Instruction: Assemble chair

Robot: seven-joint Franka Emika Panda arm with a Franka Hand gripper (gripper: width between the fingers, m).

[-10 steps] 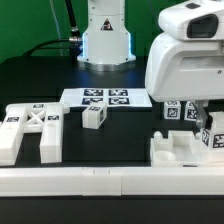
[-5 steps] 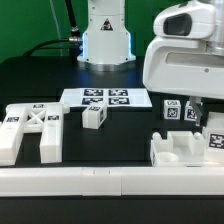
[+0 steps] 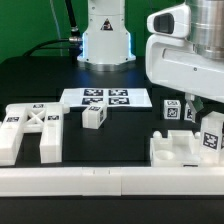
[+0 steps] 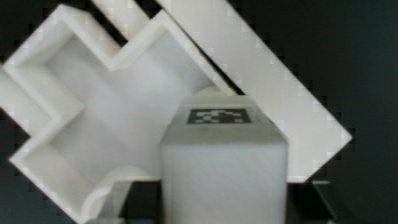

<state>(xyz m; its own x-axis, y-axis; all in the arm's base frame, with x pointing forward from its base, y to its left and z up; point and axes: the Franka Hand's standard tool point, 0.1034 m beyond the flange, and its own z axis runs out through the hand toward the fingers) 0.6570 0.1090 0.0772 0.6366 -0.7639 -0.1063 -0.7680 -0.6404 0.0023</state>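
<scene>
Entry: mating a leg to the seat.

- Tool: the gripper (image 3: 206, 124) is clamping a leg block (image 4: 222, 165). In the wrist view the fingers (image 4: 130, 202) are pressing flat on both side faces of the block, whose tagged end is facing the camera.
- Location: the held block is standing at the right edge of the exterior frame, down in the corner of the seat slab (image 3: 175, 152) at lower right.
- Other parts: the X-braced panel (image 3: 28, 128) is lying at lower left. A small cube (image 3: 94, 117) is sitting near centre, just in front of the marker board (image 3: 105, 97). Another tagged block (image 3: 172, 110) is standing behind the slab.

Risks (judgement):
- If the block is off-line or twisted, its edge may be catching a rib of the slab rather than entering a recess. That would jam it or push the slab toward the border rail (image 3: 100, 182).
- The smooth plastic may be slipping in the grip under side load.

Views:
- The exterior view is giving the table layout and the block's place in the slab, but the arm's bulk is hiding one of the fingers.
- The wrist view is showing the grip and the ribbed white part beneath, but none of the other parts.
</scene>
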